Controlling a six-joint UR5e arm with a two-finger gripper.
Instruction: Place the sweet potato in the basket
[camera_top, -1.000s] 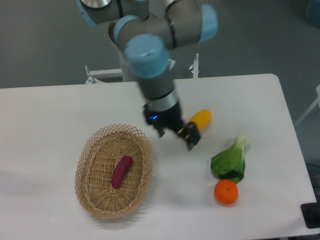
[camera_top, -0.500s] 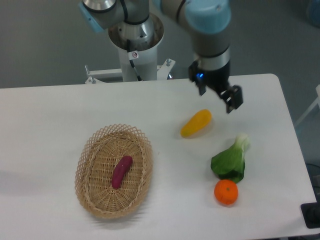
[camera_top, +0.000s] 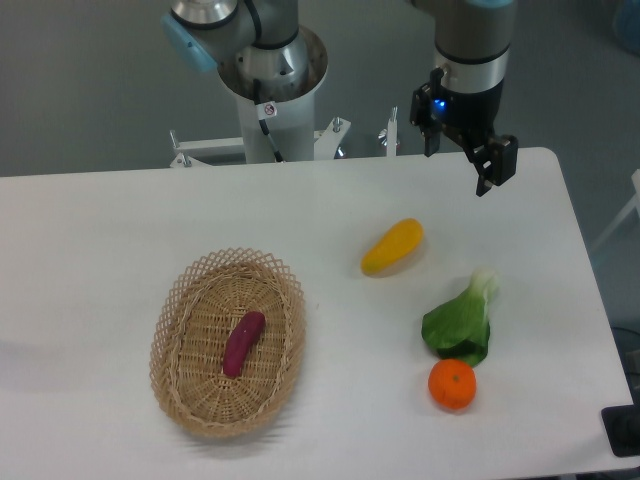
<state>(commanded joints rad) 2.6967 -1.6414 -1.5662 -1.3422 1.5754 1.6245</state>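
Note:
The slim purple sweet potato (camera_top: 243, 343) lies inside the oval wicker basket (camera_top: 178, 304) at the front left of the table, resting on the basket's floor. My gripper (camera_top: 464, 158) hangs high over the table's back right, far from the basket, with its fingers apart and nothing between them. Both dark fingertips show clearly.
A yellow oblong vegetable (camera_top: 392, 246) lies mid-table right of the basket. A green leafy vegetable (camera_top: 461, 322) and a round orange fruit (camera_top: 452, 385) sit at the front right. The robot's base (camera_top: 270, 75) stands behind the table's far edge.
The gripper, empty, has risen and travelled from beside the basket to the back right of the table. The sweet potato has stayed in the basket.

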